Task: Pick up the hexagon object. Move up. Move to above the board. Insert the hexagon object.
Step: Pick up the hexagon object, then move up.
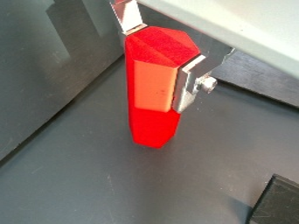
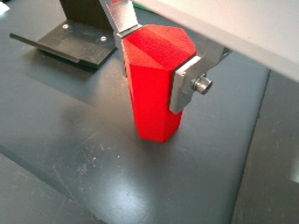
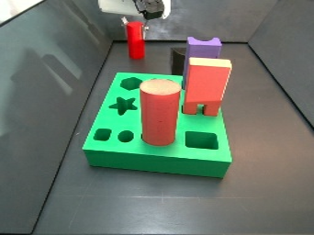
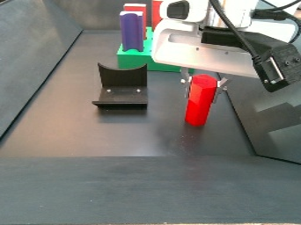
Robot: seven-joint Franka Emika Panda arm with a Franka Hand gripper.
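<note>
The hexagon object point(image 1: 153, 101) point(image 2: 149, 96) is a slim bright red faceted prism standing upright, its base appearing to rest on the dark floor. My gripper point(image 1: 158, 51) point(image 2: 155, 52) is shut on its upper end, with one silver finger plate point(image 1: 188, 81) flat against a side facet and the opposite plate point(image 2: 121, 24) against the far facet. In both side views the hexagon object point(image 3: 135, 39) point(image 4: 201, 99) stands under the gripper point(image 3: 136, 22) point(image 4: 202, 77), apart from the green board point(image 3: 157, 156) point(image 4: 134, 61).
On the board stand a thick salmon cylinder point(image 3: 157, 111), a salmon block with a yellow top point(image 3: 207, 87) and a purple piece point(image 3: 203, 48) point(image 4: 133, 27). The dark fixture point(image 4: 120, 86) point(image 2: 70, 39) sits on the floor beside the hexagon. Enclosure walls point(image 4: 35, 61) surround the floor.
</note>
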